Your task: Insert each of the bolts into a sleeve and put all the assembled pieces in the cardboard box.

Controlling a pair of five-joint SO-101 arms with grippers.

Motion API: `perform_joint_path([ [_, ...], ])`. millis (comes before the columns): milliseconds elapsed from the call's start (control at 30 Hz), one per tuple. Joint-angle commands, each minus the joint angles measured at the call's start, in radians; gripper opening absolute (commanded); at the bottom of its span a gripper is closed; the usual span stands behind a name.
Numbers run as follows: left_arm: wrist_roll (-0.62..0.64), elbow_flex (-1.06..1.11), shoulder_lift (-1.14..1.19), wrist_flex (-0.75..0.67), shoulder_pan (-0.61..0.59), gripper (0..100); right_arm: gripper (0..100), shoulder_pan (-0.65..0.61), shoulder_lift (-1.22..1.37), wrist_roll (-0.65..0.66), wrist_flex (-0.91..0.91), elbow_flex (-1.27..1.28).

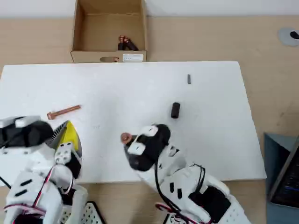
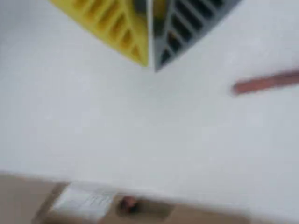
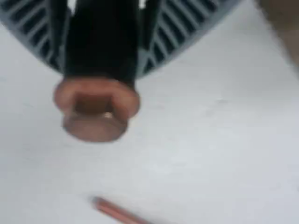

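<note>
Within right gripper [image 3: 100, 58], black sleeve [image 3: 100, 32], coppery bolt [image 3: 96, 109]

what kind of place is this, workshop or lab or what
Most likely a lab or office desk used as a robot test bench: a wooden tabletop with a cable grommet, a white mat as work surface, and a loose bolt and sleeve staged near a cardboard box.

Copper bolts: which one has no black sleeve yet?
The bolt lying alone on the white mat; the one in the right tool and those in the cardboard box wear sleeves.
</note>
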Motion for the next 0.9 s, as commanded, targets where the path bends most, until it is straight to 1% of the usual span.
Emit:
perform_joint_path([
  [0, -0.008, 0.100, -0.001, 0.000, -0.061, 0, 0.9, 0.108, -0.094, 0.005, -0.014, -0.038],
  [100, -0.009, 0.206, -0.001, -0.003, -0.086, 0, 0.9, 0.193, -0.094, 0.005, 0.029, -0.076],
  [233, -0.023, 0.325, -0.001, -0.020, -0.114, 0, 0.9, 0.285, -0.067, 0.006, 0.138, -0.114],
  [367, -0.135, 0.453, -0.001, -0.087, -0.172, 0, 0.9, 0.325, 0.047, 0.006, 0.155, -0.208],
  [467, -0.181, 0.539, -0.001, -0.150, -0.218, 0, 0.9, 0.325, 0.179, 0.006, 0.153, -0.300],
  [567, -0.184, 0.597, -0.001, -0.189, -0.247, 0, 0.9, 0.325, 0.325, 0.006, 0.109, -0.394],
  [767, -0.181, 0.634, -0.001, -0.196, -0.252, 0, 0.9, 0.325, 0.605, 0.008, -0.046, -0.539],
  [867, -0.180, 0.634, -0.001, -0.196, -0.252, 0, 0.9, 0.325, 0.748, 0.049, -0.106, -0.613],
])
